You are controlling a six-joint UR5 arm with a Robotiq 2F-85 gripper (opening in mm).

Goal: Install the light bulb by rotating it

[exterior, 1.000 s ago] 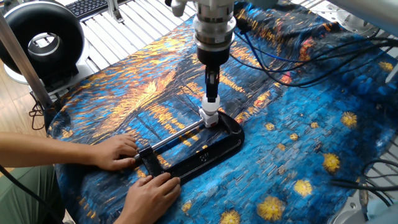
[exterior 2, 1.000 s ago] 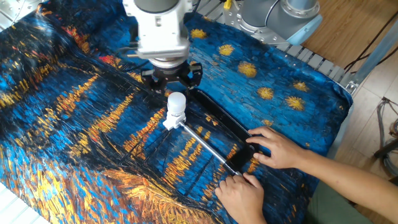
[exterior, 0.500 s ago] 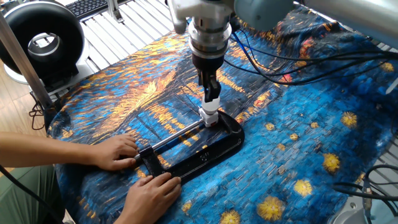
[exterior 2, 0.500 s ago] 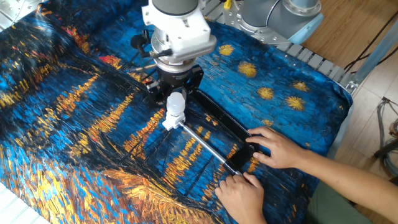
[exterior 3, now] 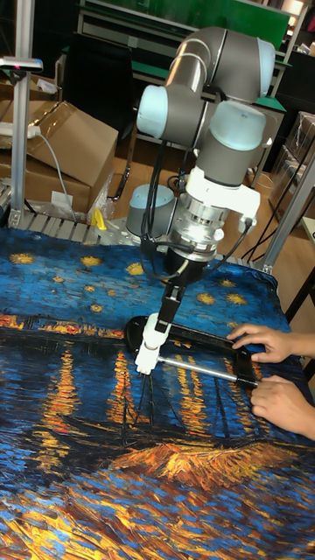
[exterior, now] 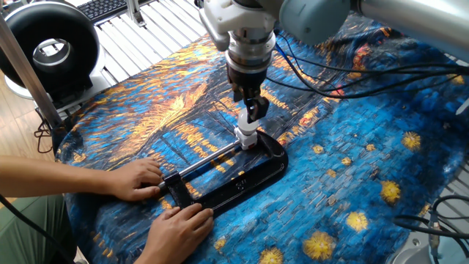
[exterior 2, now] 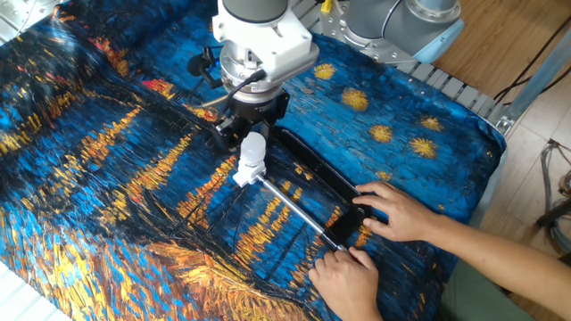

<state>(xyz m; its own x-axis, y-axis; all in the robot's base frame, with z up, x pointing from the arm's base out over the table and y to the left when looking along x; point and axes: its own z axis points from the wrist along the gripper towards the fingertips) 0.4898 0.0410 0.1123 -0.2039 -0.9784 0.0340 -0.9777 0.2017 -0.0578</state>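
The light bulb (exterior 2: 253, 147) stands upright on the white socket block (exterior 2: 245, 176), small and frosted white. My gripper (exterior 2: 252, 136) comes straight down over it, black fingers open, not gripping it. In one fixed view the bulb (exterior: 248, 127) shows just under the fingers (exterior: 253, 108), above the socket block (exterior: 249, 141). The tall fixed view has the bulb (exterior 3: 156, 331) below my gripper (exterior 3: 166, 308). In one fixed view the top of the bulb shows in front of the fingers.
A black bar clamp (exterior: 253, 174) with a silver rod (exterior: 209, 160) lies on the painted cloth and grips the socket block. A person's two hands (exterior: 139, 180) (exterior: 179, 226) hold its far end. Cables (exterior: 330, 70) trail behind the arm. A black fan (exterior: 47, 48) stands at the back left.
My wrist and fingers have turned about the vertical axis over the bulb. The bulb, socket block, clamp and hands stay where they were.
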